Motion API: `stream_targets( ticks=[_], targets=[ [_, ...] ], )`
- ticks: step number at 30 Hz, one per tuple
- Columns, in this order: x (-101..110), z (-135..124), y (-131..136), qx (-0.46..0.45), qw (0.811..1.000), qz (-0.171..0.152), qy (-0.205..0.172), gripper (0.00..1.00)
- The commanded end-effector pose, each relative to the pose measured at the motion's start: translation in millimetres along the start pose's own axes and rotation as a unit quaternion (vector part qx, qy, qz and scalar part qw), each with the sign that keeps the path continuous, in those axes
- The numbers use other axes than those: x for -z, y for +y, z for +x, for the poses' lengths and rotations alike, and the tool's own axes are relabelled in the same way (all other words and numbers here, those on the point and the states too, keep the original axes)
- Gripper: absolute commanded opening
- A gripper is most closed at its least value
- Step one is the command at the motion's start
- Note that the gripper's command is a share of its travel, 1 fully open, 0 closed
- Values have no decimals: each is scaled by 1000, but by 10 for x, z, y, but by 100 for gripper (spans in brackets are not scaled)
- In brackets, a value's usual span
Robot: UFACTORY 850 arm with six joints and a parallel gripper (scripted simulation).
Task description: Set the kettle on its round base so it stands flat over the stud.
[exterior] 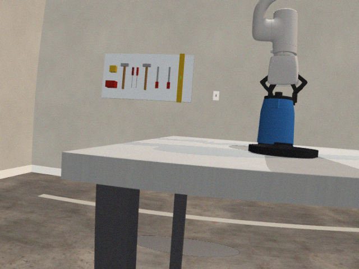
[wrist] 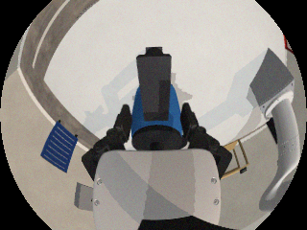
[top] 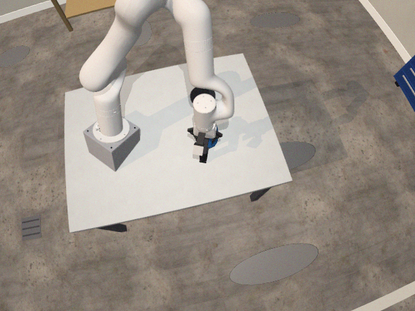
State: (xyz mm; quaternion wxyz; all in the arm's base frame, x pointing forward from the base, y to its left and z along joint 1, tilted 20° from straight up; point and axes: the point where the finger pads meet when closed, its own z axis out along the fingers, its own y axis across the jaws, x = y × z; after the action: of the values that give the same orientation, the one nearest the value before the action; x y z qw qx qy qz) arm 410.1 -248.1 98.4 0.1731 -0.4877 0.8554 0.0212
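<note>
The blue kettle [exterior: 275,121] stands upright beside its black round base [exterior: 282,150] near the right side of the table. In the top view only a sliver of the blue kettle [top: 211,142] shows under my wrist. My gripper [exterior: 280,93] is lowered over the kettle's top, and its fingers are open with the lid and knob between them. In the wrist view the blue kettle [wrist: 157,118] sits right below, its dark handle [wrist: 153,84] points away, and my open fingers stand on either side of its top.
The arm's grey pedestal [top: 111,138] stands on the left part of the white table. A tool board [exterior: 147,77] hangs on the far wall. A blue crate [top: 406,83] is off the table to the right.
</note>
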Motion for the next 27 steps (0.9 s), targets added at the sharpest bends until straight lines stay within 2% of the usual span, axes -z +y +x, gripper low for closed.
stream_targets(
  ticks=[1,11,27],
  targets=[
    [-110,1,-8,0,1000,1,0,81],
    [-248,1,-9,0,1000,1,0,81],
    [-258,1,-9,0,1000,1,0,81]
  ],
)
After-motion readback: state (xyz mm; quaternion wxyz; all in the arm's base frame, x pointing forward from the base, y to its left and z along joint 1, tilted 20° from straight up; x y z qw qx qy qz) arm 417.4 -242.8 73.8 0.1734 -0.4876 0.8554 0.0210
